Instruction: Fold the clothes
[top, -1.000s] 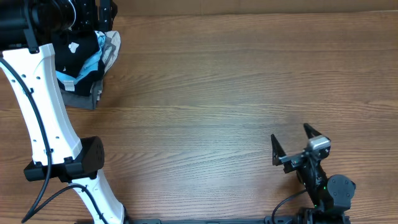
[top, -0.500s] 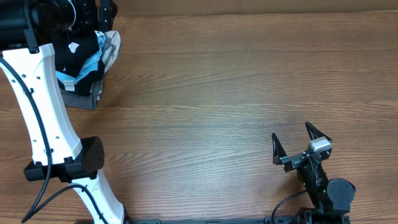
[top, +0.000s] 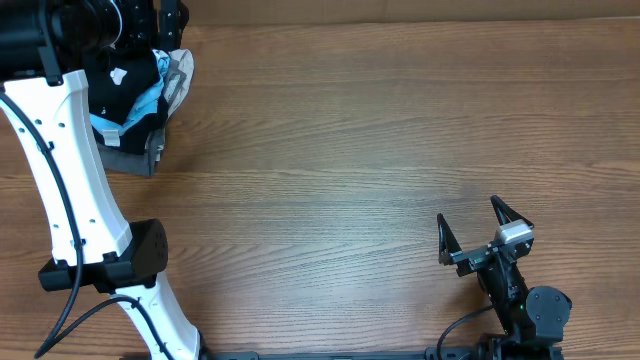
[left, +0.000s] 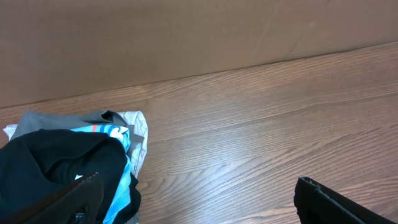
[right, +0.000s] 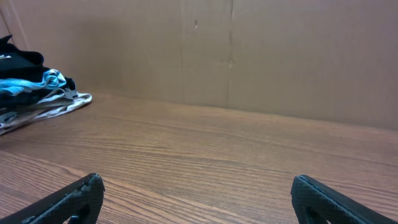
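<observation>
The black garment (top: 128, 88) with a small white mark lies bunched on top of a pile at the table's far left corner. It also shows in the left wrist view (left: 56, 163) and, far off, in the right wrist view (right: 15, 61). My left gripper (left: 196, 186) is open and empty, with its left finger just over the black garment's edge; in the overhead view it sits at the top left (top: 168, 25). My right gripper (top: 467, 215) is open and empty near the front right, far from the pile, and shows bare wood between its fingers (right: 196, 182).
Under the black garment lie a light blue shirt (top: 150, 102), a pale grey-white piece (top: 181, 73) and grey folded garments (top: 135, 157). The left arm's white link (top: 60, 160) rises along the left side. A brown cardboard wall (left: 186, 37) backs the table.
My right gripper has stayed in the same place over the table. The left arm and the pile have not moved.
</observation>
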